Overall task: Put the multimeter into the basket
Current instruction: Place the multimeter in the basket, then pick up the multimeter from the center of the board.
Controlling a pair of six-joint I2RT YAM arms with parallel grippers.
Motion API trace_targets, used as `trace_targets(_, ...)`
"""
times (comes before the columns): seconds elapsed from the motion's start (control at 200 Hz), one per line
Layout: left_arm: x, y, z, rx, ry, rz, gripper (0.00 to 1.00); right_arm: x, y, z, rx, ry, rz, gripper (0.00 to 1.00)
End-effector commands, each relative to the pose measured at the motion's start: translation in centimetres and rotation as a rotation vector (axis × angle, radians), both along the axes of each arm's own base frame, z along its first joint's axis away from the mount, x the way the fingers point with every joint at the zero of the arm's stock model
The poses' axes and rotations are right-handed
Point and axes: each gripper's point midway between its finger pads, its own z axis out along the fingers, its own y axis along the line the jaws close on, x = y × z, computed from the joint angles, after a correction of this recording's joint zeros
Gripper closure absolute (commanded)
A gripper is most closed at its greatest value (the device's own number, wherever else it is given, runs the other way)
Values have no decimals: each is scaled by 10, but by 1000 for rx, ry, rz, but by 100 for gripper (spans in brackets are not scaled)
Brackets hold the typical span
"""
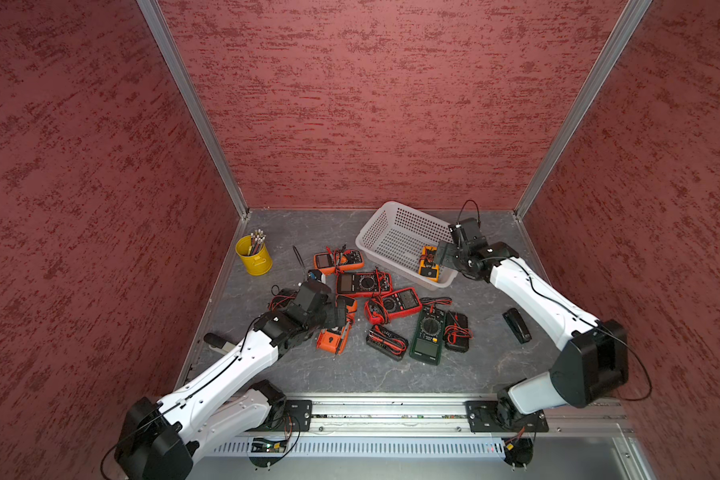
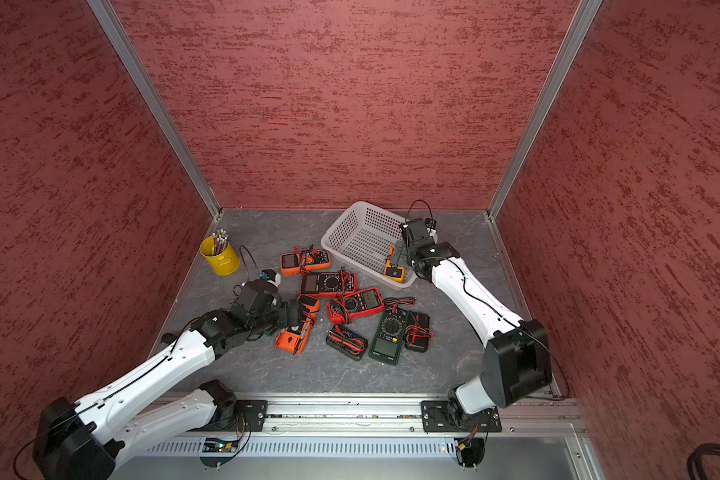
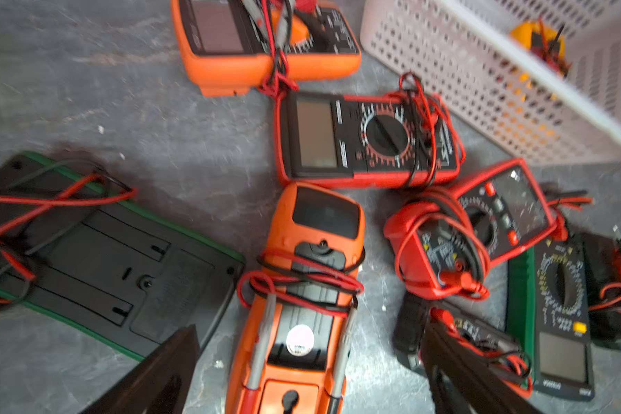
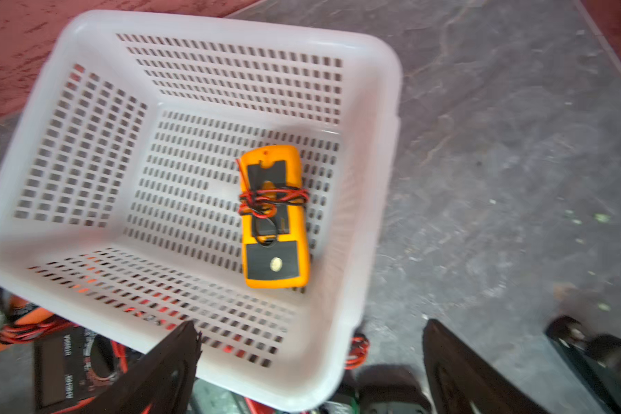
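Basket: the white perforated basket [image 1: 370, 227] [image 2: 336, 232] sits at the back right of the grey worktop [image 1: 391, 374], turned at an angle to the walls.
Task's thing: the yellow multimeter [image 1: 429, 271] [image 2: 394, 272] [image 4: 274, 222] is already inside the basket. It's lying flat on the bottom, back side up, with its red and black leads wrapped round the middle. It's at the end nearest the right arm.
Right end effector: the right end effector [image 4: 311, 324] is wide open with nothing in it. It hangs over the basket's near rim, and the yellow meter lies clear of both fingers.
Left end effector: the left end effector [image 3: 311, 326] is spread wide too and grips nothing. It's low over an orange multimeter [image 3: 302, 286] [image 1: 334, 338] that lies face down with its leads wound around it. It isn't touching the meter; the wrist view is a bit blurry.
Pile: the rest lie on the worktop in front of the basket, including a red-edged multimeter [image 1: 364, 284], another orange meter [image 1: 337, 262], a red meter [image 1: 393, 304] and a green meter [image 1: 429, 332].
Other stuff: a yellow cup [image 1: 254, 259] full of pencils stands back left, well apart from the basket.
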Motion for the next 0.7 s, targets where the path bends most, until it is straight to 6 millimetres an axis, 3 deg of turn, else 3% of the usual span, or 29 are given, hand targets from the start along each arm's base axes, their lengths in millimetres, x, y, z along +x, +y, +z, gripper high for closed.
trace_targets(0.0, -11, 6, -23, 67, 53, 19, 0, -22, -31, 11, -89, -52, -86, 1)
trace_targets(0.301, -11, -5, -54, 138, 131, -38, 0, -59, -57, 15, -99, -116, -145, 1)
trace_targets(0.691, -2, -19, -83, 192, 192, -85, 0, -72, -67, 0, -130, -83, -180, 1)
